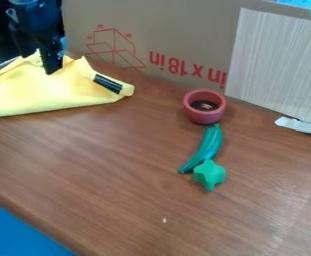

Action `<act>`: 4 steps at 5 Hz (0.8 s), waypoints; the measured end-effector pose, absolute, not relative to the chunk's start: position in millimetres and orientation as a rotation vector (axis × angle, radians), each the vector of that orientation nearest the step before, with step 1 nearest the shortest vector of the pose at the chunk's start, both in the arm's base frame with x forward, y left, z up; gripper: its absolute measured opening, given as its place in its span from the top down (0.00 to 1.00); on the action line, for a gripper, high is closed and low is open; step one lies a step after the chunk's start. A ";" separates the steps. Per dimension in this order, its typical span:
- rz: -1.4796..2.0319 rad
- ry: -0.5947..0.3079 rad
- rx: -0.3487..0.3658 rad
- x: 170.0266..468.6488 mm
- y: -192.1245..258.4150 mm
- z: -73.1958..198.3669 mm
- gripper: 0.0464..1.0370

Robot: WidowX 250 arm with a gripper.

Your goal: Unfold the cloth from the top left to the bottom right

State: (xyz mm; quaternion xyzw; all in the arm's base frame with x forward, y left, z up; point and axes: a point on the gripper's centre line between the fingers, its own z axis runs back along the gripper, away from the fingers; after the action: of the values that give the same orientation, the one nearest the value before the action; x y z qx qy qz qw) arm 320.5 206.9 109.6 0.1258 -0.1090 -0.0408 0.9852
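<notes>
The gripper (43,60) hangs down at the upper left, its lower end against the upper part of the yellow cloth (47,87). Whether it holds any cloth is hard to make out. The cloth lies folded and bunched at the left of the table, raised into peaks around the gripper. Its lower edge runs fairly smoothly from the left edge of the view to a rounded corner on the right.
A small dark cylinder (107,84) lies at the cloth's right corner. Right of centre stand a reddish cup (204,107), a green curved toy (207,146) and a green star-like piece (209,174). A cardboard wall (164,30) bounds the wooden table (117,165) behind.
</notes>
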 end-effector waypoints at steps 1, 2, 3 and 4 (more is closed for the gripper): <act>-0.053 -0.264 0.335 323.0 216.5 103.2 0.04; -0.025 -0.249 0.363 328.5 226.4 90.0 0.04; 0.019 -0.249 0.400 337.5 237.6 83.7 0.04; 0.037 -0.234 0.423 350.3 243.4 74.9 0.04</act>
State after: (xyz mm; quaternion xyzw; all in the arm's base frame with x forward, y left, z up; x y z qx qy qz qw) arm 350.3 243.4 74.9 0.2093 -0.1159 0.0184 0.9708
